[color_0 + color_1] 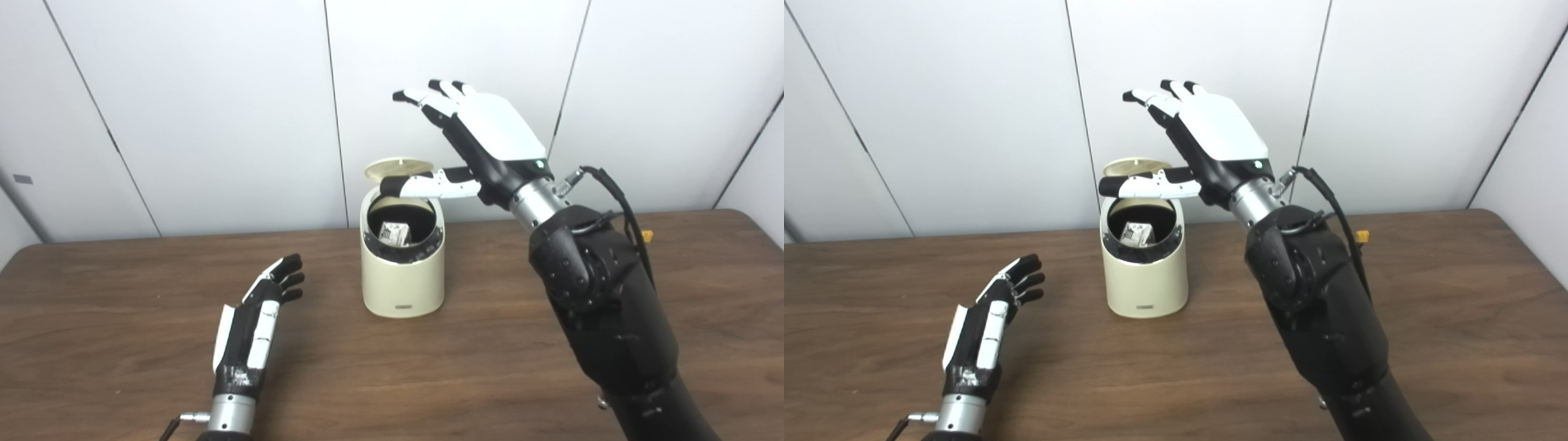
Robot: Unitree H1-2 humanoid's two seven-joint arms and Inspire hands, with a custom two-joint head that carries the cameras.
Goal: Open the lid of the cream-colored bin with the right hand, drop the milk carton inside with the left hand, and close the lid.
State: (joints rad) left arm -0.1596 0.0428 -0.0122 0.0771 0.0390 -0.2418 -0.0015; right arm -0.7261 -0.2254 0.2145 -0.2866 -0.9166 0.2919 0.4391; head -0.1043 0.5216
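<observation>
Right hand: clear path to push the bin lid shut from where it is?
Probably yes. The right hand is open above the raised lid, thumb across its front; nothing else is near the bin, and the left hand rests apart.

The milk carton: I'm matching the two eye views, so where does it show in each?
Left eye view: milk carton inside the open cream-colored bin, just right of centre.
Right eye view: carton in the same bin, left of centre.
Shared landmark: the raised lid behind the opening.
</observation>
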